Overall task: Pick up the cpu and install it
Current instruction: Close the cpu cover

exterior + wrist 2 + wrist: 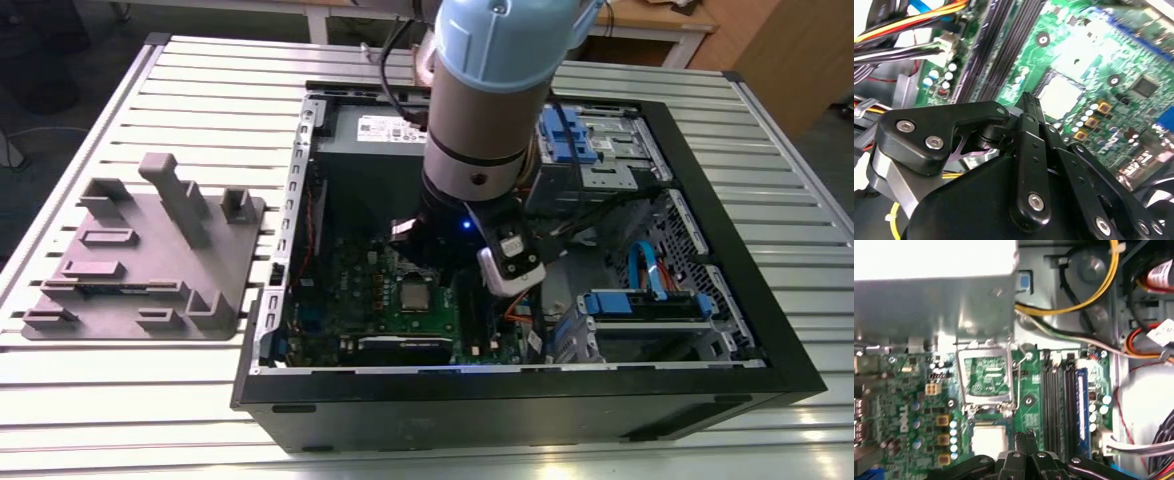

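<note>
The cpu [989, 439] is a pale silver square lying flat in its socket on the green motherboard [914, 415]; it also shows as cpu [1063, 95] and cpu [416, 296]. The socket's metal frame [988, 377] stands swung open beside it. My gripper [1024, 436] is shut, its thin black fingertips pressed together with nothing between them. The gripper [1029, 99] hangs just off the cpu's edge, on the side of the memory slots. Whether the tips touch the board I cannot tell. In the exterior view the arm's wrist [487, 240] reaches down into the open computer case.
The black computer case [747, 385] lies open on a slatted metal table. A grey plastic fixture [147, 250] with blocks sits at the exterior view's left. Yellow, red and black cables [1094, 290] and dark memory slots [1056, 400] crowd the socket area. Blue drive brackets [641, 300] are nearby.
</note>
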Robot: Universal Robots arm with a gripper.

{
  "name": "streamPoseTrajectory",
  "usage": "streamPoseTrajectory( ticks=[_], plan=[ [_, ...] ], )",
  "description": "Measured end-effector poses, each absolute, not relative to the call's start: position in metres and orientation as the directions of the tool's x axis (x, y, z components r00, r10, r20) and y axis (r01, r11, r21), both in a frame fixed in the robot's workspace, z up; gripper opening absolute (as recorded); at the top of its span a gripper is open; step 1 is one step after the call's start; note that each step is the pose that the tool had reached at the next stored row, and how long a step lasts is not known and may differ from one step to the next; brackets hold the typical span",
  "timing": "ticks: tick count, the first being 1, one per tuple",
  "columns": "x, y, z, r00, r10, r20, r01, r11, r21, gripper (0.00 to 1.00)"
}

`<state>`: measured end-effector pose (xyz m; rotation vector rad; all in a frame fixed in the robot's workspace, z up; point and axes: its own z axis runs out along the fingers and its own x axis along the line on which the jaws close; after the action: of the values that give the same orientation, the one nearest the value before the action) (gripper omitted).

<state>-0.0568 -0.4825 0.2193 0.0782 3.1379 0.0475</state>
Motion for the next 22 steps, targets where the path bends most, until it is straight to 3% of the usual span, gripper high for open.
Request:
streamPoseTrajectory(
  ticks=[22],
  plan=[
    [-0.049, -0.452, 0.216, -1.0, -0.003, -0.002, -0.003, 1.0, 0.03, 0.1]
  ],
)
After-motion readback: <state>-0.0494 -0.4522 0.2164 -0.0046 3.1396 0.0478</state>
